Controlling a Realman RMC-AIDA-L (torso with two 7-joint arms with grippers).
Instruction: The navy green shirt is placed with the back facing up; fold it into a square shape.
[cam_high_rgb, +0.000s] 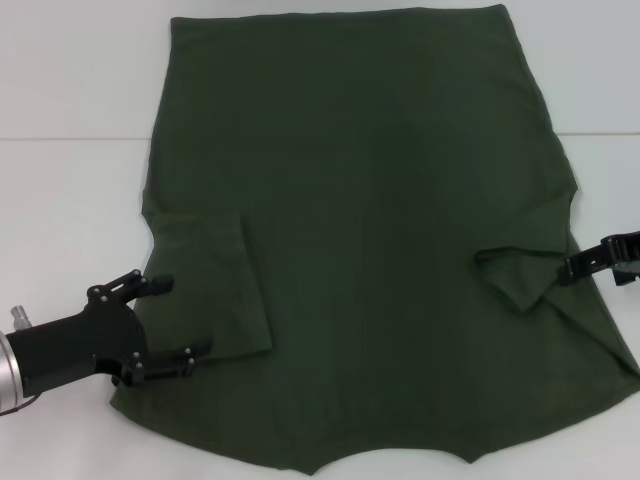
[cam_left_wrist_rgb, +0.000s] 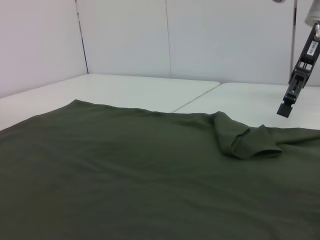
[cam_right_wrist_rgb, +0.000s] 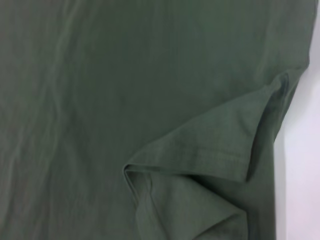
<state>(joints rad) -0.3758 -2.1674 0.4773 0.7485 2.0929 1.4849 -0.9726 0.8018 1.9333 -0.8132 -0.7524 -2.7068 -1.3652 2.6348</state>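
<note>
Nearest me, the left gripper (cam_high_rgb: 170, 328) sits low at the shirt's (cam_high_rgb: 370, 220) left edge, fingers (cam_high_rgb: 155, 285) spread apart, one over the surface (cam_high_rgb: 60, 230) by the hem of the folded-in left sleeve (cam_high_rgb: 210, 285), the other lying over the cloth near that sleeve's lower corner; nothing clamped that I can see. The shirt lies flat on the white surface, plain side up, spread wide, with both sleeves turned inward onto the body. On the right, the right gripper (cam_high_rgb: 600, 256) is at the shirt's right edge, just beside the folded right sleeve (cam_high_rgb: 520, 272); I can't tell how its fingers are set. From the left wrist I see that sleeve (cam_left_wrist_rgb: 245, 142) bunched up, right gripper (cam_left_wrist_rgb: 292, 97) hanging above the cloth.
</note>
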